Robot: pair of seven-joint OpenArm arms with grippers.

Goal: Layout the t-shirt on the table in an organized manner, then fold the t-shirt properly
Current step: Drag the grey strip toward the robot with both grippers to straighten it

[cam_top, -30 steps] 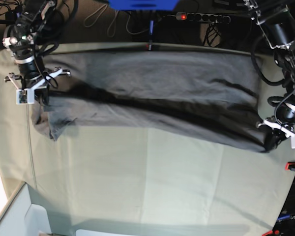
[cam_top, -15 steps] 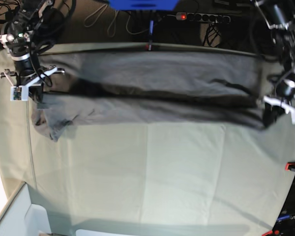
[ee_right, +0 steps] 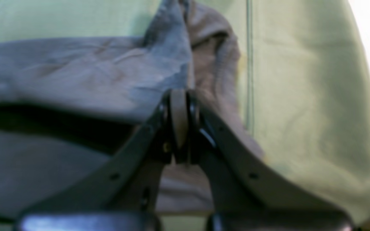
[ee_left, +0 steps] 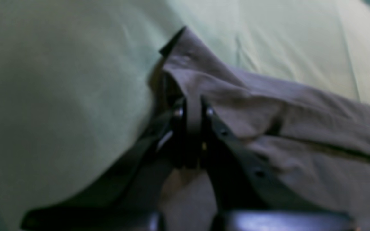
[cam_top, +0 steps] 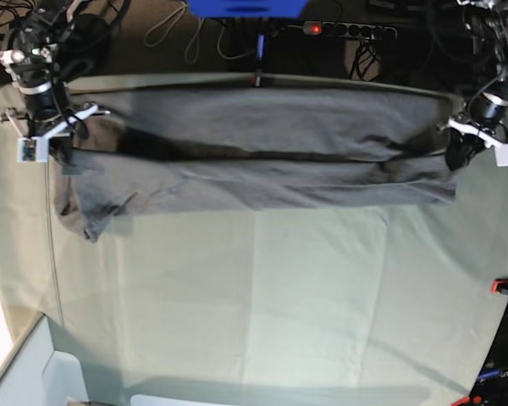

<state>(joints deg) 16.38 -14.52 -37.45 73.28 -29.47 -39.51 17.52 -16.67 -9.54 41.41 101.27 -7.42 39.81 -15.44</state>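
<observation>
Both wrist views run soft and blurred — the fingers nearest the lens are smeared. The base view is sharper, evenly lit, with white glare at its left edge and the table bowing at the borders.

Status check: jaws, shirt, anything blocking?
Left gripper and right gripper shut on t-shirt. Shirt stretched between them over table. Nothing blocking.

**Materials and finish**

Dark grey matt cotton-like t-shirt, soft, wrinkled weave. Pale grey-green matt cloth table cover, faintly creased. Black hard gripper fingers, slight sheen, small shiny metal screws at the tips.
</observation>
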